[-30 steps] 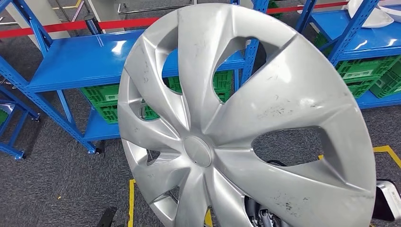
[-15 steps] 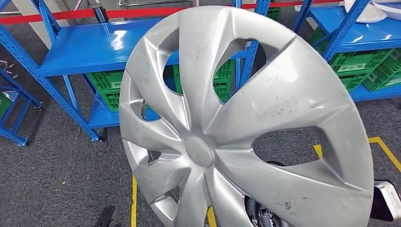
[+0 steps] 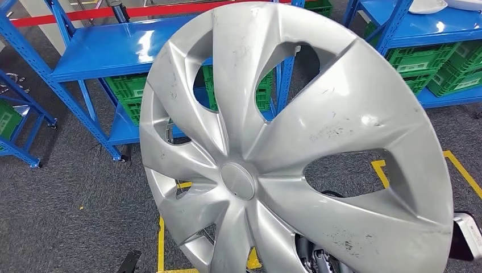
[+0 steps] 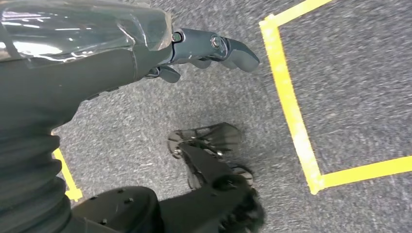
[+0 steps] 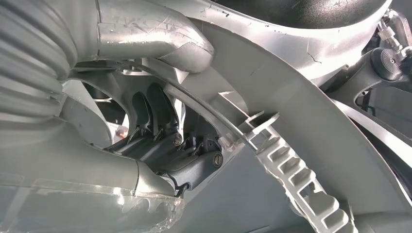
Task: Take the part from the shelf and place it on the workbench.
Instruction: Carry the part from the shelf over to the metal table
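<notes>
My right hand (image 5: 165, 145) grips the wheel cover (image 3: 284, 148) by its rim, carried before my chest. Left hand (image 4: 204, 48) hangs empty, fingers curled. Risk: one-sided hold, cover could pivot and slip.

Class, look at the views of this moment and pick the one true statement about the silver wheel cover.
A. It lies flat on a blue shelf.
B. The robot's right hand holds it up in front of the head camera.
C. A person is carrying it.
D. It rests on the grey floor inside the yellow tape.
B. The wheel cover stands tilted before the head camera, and the right wrist view shows the right hand gripping its rim from the back.
</notes>
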`<action>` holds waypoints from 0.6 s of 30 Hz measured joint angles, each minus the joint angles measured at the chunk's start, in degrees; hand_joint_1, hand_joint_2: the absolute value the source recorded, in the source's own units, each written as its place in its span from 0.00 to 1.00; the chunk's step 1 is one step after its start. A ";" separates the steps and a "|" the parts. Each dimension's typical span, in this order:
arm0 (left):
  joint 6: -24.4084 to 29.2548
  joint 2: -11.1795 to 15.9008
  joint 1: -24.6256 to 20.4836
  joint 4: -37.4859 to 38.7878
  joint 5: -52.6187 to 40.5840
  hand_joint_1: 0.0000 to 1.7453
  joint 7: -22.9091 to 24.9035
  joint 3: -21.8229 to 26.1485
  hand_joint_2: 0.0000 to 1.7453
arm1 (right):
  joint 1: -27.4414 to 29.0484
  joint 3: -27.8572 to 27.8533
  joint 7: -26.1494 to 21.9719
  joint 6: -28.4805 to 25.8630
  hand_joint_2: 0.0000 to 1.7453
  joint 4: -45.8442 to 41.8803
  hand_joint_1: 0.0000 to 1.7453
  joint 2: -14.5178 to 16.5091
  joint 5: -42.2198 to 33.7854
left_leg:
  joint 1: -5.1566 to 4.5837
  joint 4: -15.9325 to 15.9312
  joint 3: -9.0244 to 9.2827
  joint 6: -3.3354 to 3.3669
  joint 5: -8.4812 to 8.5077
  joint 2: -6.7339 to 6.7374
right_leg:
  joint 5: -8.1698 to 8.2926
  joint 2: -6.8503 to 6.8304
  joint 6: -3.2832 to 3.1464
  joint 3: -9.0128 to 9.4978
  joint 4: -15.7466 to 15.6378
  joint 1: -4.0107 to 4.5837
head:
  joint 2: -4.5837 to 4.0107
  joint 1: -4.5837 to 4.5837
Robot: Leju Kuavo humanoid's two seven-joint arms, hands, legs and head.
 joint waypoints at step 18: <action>0.02 0.05 -0.22 -0.10 -0.72 0.00 -0.31 0.18 1.00 | -0.18 0.29 0.19 0.07 1.00 -0.06 0.71 0.17 -0.04 | -1.54 -17.54 2.70 3.75 8.87 0.20 | -3.92 0.06 2.72 2.89 5.74 0.14 | 0.01 0.42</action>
